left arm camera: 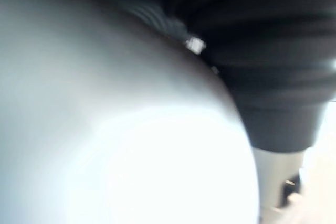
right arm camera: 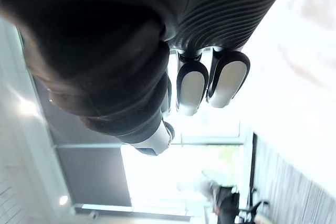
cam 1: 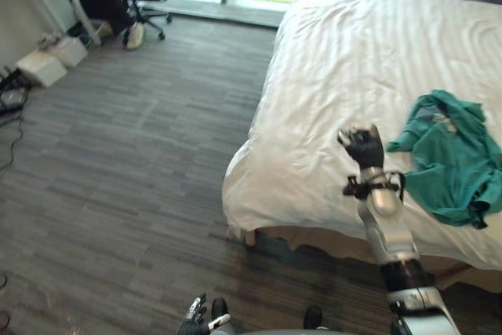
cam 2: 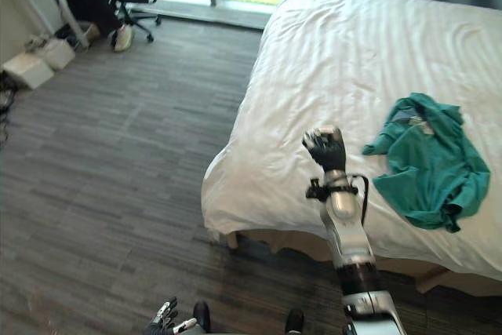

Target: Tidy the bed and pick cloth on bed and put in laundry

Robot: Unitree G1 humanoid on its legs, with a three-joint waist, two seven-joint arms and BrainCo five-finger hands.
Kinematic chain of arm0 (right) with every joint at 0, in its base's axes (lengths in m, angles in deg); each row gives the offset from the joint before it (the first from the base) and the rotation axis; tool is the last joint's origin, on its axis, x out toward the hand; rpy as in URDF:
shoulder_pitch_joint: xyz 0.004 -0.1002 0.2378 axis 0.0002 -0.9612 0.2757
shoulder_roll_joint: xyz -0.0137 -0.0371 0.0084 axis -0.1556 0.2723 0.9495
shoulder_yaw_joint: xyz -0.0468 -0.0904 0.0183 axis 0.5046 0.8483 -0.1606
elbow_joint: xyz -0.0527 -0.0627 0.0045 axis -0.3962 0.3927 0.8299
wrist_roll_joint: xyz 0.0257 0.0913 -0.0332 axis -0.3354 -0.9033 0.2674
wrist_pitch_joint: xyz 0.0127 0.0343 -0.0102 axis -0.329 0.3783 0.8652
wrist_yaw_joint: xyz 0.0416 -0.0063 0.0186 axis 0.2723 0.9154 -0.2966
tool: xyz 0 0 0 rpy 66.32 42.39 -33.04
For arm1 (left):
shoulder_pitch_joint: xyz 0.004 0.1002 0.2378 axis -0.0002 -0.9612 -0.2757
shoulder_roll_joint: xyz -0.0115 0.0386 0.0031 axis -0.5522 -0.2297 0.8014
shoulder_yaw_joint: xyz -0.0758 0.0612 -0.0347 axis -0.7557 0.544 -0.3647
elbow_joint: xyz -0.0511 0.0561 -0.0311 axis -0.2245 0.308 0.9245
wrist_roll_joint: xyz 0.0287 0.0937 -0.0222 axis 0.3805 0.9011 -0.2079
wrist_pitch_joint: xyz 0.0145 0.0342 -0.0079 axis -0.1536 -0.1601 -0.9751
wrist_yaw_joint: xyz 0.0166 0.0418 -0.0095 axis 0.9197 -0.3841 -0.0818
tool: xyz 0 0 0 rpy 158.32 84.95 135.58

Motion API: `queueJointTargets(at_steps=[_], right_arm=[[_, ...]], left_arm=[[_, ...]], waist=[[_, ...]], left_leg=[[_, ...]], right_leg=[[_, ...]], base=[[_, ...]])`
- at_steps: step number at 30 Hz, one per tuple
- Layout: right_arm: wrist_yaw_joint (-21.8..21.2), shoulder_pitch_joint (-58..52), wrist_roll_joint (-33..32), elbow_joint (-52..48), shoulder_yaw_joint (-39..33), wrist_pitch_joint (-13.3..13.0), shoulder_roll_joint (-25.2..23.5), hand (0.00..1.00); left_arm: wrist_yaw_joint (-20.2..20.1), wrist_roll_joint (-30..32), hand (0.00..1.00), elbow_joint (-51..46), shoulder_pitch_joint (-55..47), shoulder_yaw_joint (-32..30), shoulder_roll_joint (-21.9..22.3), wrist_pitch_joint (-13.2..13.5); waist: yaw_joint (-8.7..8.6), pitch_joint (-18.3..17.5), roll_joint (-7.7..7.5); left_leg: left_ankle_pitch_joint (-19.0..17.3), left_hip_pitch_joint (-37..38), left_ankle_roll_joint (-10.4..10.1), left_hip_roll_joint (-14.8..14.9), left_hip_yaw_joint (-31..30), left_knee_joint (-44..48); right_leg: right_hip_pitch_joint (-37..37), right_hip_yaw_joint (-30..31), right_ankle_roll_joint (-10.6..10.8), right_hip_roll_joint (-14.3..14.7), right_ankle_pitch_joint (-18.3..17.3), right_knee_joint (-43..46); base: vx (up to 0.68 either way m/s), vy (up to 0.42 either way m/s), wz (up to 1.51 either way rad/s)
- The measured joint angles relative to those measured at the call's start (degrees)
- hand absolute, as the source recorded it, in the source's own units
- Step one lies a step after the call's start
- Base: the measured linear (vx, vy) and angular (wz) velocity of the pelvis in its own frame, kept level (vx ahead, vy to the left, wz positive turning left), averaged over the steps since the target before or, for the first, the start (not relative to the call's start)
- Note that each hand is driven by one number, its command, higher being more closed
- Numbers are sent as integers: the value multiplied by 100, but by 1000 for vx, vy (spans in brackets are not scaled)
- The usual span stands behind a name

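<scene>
The left hand (cam 1: 196, 319) is cut off at the bottom edge, its fingers spread wide. The right hand (cam 1: 362, 147) is raised over the white striped bed (cam 1: 345, 60), fingers (right arm camera: 191, 87) curled on nothing. The crumpled teal cloth (cam 1: 455, 162) lies on the bed nearby, untouched.

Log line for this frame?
right hand: curled, empty, apart from green cloth | green cloth: on bed, unpicked | left hand: low, idle
</scene>
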Motion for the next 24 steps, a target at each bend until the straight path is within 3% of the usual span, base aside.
queueJointTargets(at_steps=[1,5,9,11,13,16,19,21,24], right_arm=[[-3,285,-72,174,52,-12,-83,100],[222,2113,-505,698,-159,-170,-172,100],[494,3425,-735,1085,-574,-397,-123,100],[565,3747,-843,1134,-608,-507,41,100],[672,4456,-960,1762,-630,-561,551,100],[815,4829,-1106,2485,-629,-557,1183,100],[754,4858,-1173,2790,-546,-657,1657,100],[726,4976,-1218,2755,-471,-771,1693,100],[542,4956,-1274,2800,-430,-835,1884,100]], left_arm=[[-1,-9,0,106,107,-80,2,-17],[731,-87,0,534,898,-475,-29,-190],[1008,-252,0,502,1502,-472,-48,-103],[1033,-295,0,485,1664,-457,-25,-56],[1127,-411,0,390,1861,-386,111,90],[1139,-457,0,395,2090,-134,128,175],[1140,-573,0,392,2202,-40,127,285],[1136,-633,0,377,2266,83,132,329],[1111,-735,0,344,2323,324,186,389]], waist=[[7,82,12],[74,792,-2],[230,1351,66],[274,1553,200],[332,1937,560],[516,2043,806],[594,2037,815],[597,2029,829],[597,1940,963]], left_leg=[[31,-53,3,1,-41,1],[189,-633,17,9,-422,116],[379,-1258,72,-46,-670,141],[430,-1531,92,-101,-786,206],[606,-2090,156,-204,-968,199],[746,-2664,213,-244,-996,191],[805,-3053,231,-291,-904,183],[814,-3144,243,-342,-828,185],[806,-3293,239,-479,-734,175]], right_leg=[[-32,-28,-6,2,4,8],[-357,-335,-89,6,68,54],[-933,-510,-89,-81,68,296],[-1144,-608,-88,-150,67,396],[-1666,-726,-68,-265,108,552],[-2225,-723,-85,-287,268,509],[-2646,-594,-76,-309,464,360],[-2760,-500,-58,-346,586,234],[-2966,-389,25,-477,695,193]], base=[[-30,-10,26],[-55,-5,34],[-74,28,23],[-84,55,28],[-133,71,29],[-102,12,-5],[-54,9,-24],[-43,46,-19],[-30,55,-4]])
